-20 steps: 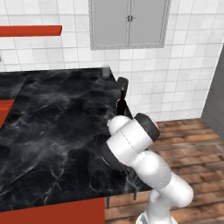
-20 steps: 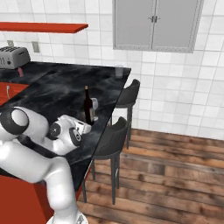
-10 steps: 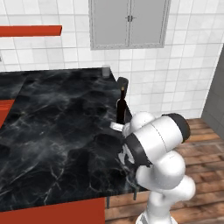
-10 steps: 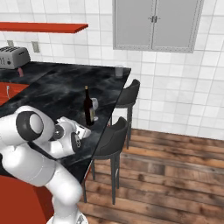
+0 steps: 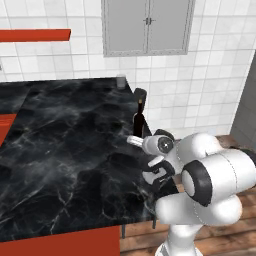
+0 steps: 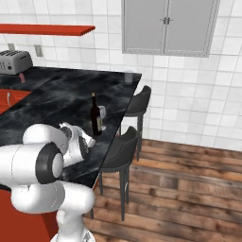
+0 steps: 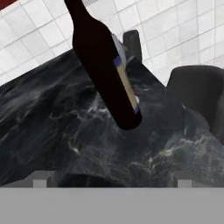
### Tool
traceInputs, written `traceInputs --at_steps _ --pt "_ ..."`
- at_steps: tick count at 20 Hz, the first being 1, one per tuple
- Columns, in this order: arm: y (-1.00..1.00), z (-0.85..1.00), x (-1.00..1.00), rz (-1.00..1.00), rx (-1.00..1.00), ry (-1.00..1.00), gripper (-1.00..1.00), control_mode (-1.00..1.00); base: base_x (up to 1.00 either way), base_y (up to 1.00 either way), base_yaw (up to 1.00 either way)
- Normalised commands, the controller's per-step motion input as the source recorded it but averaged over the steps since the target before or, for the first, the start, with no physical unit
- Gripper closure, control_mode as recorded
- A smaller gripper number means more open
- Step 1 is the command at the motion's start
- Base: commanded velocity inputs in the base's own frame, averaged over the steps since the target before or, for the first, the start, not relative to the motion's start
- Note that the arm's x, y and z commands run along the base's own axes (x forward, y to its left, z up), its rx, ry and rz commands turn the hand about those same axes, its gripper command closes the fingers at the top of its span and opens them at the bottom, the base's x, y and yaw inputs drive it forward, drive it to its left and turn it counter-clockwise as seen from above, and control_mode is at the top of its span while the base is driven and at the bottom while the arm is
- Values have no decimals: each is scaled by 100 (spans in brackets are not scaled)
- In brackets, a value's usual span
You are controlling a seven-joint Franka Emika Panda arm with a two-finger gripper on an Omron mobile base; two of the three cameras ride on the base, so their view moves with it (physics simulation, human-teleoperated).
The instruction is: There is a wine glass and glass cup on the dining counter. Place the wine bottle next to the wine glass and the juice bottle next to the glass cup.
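The wine bottle (image 5: pixel 139 118) (image 6: pixel 96 116) (image 7: pixel 105 74), tall and dark, stands upright near the right edge of the dining counter (image 5: pixel 65 135) (image 6: pixel 56 97). The wine glass (image 6: pixel 102 113) stands just behind it, and a pale sliver (image 7: pixel 118 47) of it shows past the bottle. The glass cup (image 5: pixel 120 81) (image 6: pixel 128 76) sits at the counter's far corner. My gripper (image 5: pixel 152 167) (image 6: pixel 89 140) (image 7: pixel 112 180) is open, a short way back from the bottle and facing it, holding nothing. A small pinkish shape (image 6: pixel 21 77) by the toaster looks like the juice bottle but is too small to be sure.
Two dark stools (image 6: pixel 138 101) (image 6: pixel 120 146) stand along the counter's right edge, over a wooden floor. A toaster (image 6: pixel 14 61) sits at the far left. A red shelf (image 5: pixel 32 35) and a grey wall cabinet (image 5: pixel 147 25) hang on the tiled wall.
My arm has swung its elbow to the right and the hand has stayed close to the wine bottle. The bottle stays upright where it was, and the gripper stays open.
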Motion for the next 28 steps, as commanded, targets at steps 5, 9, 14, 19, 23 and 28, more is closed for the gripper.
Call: traceInputs --at_steps 5,9,14,19,23,28 --pt "1 70 -21 6 1 32 -100 -100 0 0 0" --pt "0 66 -29 5 0 35 -100 -100 0 0 0" --pt "0 62 -32 5 0 27 -100 -100 0 0 0" --pt "0 44 -41 4 -6 13 -100 -100 0 0 0" --pt "0 20 -59 4 -10 0 -100 -100 0 0 0" --pt "0 11 -68 5 -9 -1 -100 -100 0 0 0"
